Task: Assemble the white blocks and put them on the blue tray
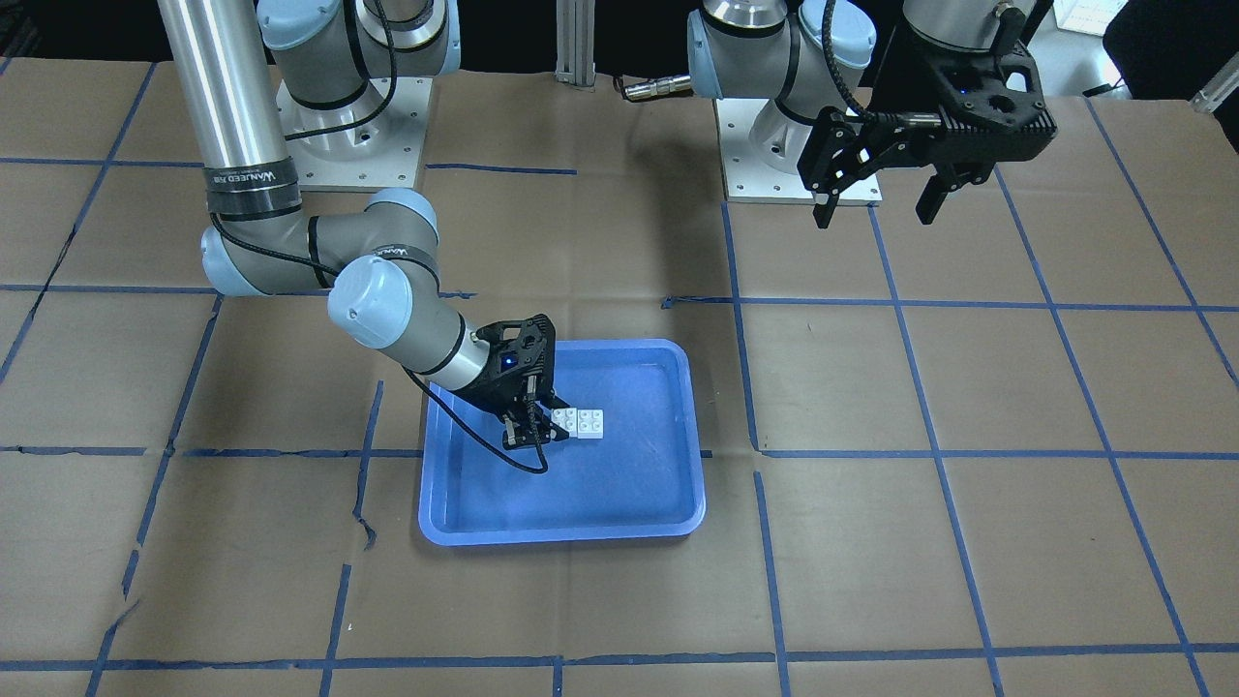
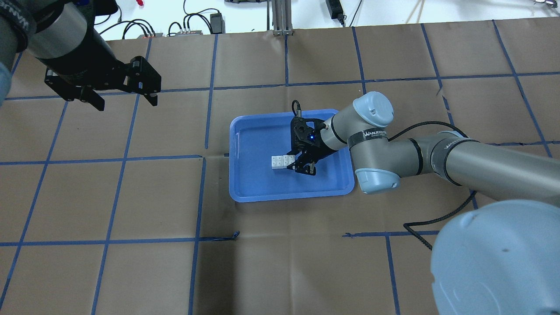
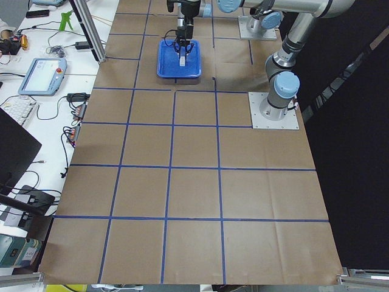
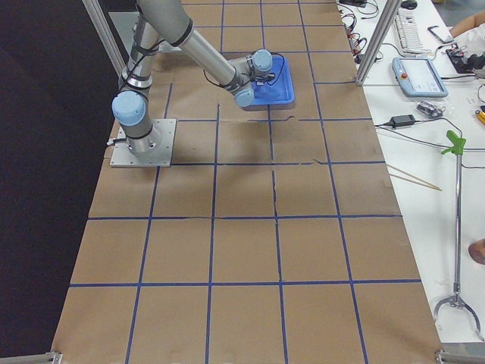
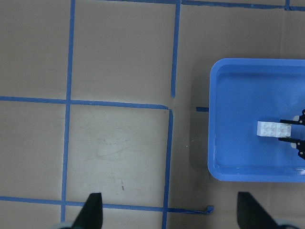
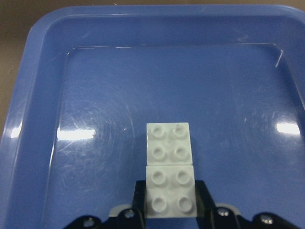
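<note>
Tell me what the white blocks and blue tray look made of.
The white blocks: likely moulded plastic, satin finish; crisp round studs, uniform colour. The blue tray: likely plastic, glossy; bright light reflections and fine scratches on its floor.

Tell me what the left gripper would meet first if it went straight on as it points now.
Probably the paper-covered table: the left gripper, open, points down beside the blue tray, not over it. Height is unclear.
</note>
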